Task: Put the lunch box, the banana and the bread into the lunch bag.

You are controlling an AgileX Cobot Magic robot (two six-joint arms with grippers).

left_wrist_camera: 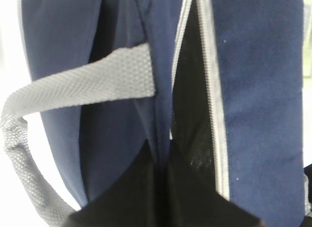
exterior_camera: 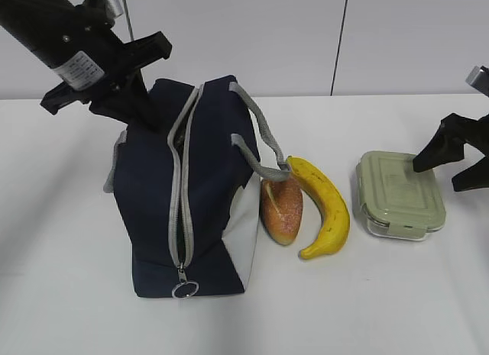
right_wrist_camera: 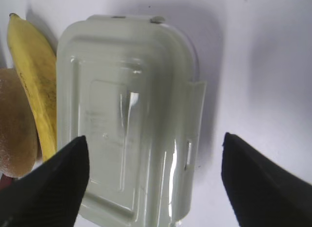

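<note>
The navy lunch bag (exterior_camera: 145,210) stands on the table at the left, its grey zipper open along the top. My left gripper (exterior_camera: 145,111) is at the bag's far top end. In the left wrist view it (left_wrist_camera: 163,161) is shut on a fold of the bag's fabric (left_wrist_camera: 253,90) beside the zipper opening. The bread (exterior_camera: 281,210) and the banana (exterior_camera: 327,210) lie side by side right of the bag. The lunch box (exterior_camera: 399,195) with its green lid sits further right. My right gripper (exterior_camera: 458,153) hovers open over its right end, its jaws straddling the lid (right_wrist_camera: 131,119).
A grey webbing handle (exterior_camera: 263,141) drapes off the bag towards the bread. The metal ring pull (exterior_camera: 185,288) hangs at the bag's near end. The white table (exterior_camera: 382,309) runs to the wall behind. In the right wrist view the banana (right_wrist_camera: 34,75) and the bread (right_wrist_camera: 14,124) lie left of the box.
</note>
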